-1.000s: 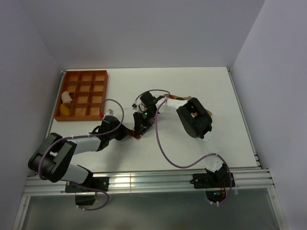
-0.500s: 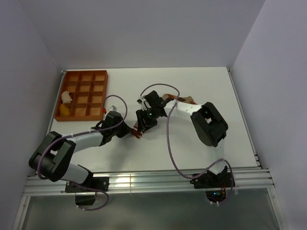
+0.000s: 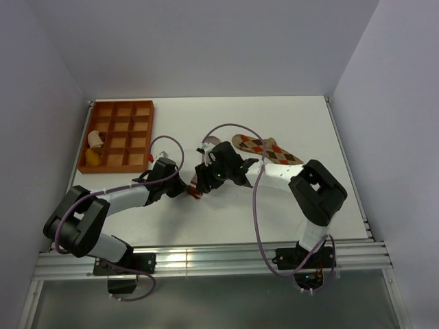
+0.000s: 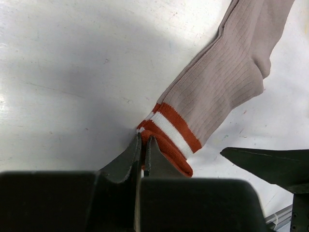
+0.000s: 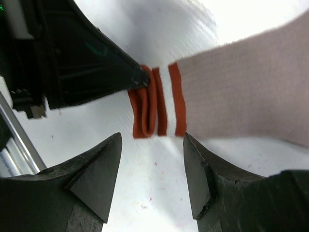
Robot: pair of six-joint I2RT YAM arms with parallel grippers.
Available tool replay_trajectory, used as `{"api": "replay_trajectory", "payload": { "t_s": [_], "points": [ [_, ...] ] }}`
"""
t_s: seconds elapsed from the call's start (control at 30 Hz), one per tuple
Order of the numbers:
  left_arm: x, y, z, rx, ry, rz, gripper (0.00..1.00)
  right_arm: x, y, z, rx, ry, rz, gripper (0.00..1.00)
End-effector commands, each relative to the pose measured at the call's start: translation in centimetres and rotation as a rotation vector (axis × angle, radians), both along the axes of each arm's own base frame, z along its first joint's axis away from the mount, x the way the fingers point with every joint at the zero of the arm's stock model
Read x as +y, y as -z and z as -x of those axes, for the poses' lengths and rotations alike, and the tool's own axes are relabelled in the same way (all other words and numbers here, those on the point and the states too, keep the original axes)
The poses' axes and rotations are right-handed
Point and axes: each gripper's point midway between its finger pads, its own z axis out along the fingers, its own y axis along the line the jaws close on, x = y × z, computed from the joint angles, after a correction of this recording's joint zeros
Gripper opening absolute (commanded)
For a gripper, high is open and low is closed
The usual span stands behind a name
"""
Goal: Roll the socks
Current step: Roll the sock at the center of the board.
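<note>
Right end effector (image 5: 152, 140) reopened, argyle sock (image 3: 267, 149) uncovered, tray (image 3: 123, 103) holding two items (image 3: 93, 149)

Site: a robotics lab test cell.

- A white worktop (image 3: 206, 214) is boxed in on three sides by plain pale walls (image 3: 206, 48).
- A slotted aluminium rail (image 3: 219, 255) is fixed along the near edge. Two robot arms are bolted to it side by side: left arm (image 3: 103, 205) and right arm (image 3: 312, 199).
- Purple cables (image 3: 255, 212) are looped loosely along both arms.
- An orange gridded tray (image 3: 123, 103) is set at the far-left corner.
- Small specks and scuffs are noted on the worktop in the wrist views.
</note>
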Motion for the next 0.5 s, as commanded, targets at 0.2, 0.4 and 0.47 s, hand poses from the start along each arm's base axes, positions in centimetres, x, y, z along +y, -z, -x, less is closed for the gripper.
{"api": "replay_trajectory", "payload": {
  "t_s": [0.2, 0.4, 0.47],
  "points": [
    [-0.3, -0.7, -0.6, -0.011, 0.019, -0.031, 0.00, 3.0, -0.8, -0.7, -0.197, -0.049, -0.010, 0.61],
    [-0.1, -0.5, -0.6, 0.015, 0.004, -0.042, 0.00, 3.1, 1.0, 0.6, -0.192, -0.045, 0.034, 0.61],
    [-0.1, -0.4, -0.5, 0.020, 0.005, -0.042, 0.00, 3.1, 1.1, 0.8, -0.190, -0.037, 0.042, 0.60]
  ]
}}
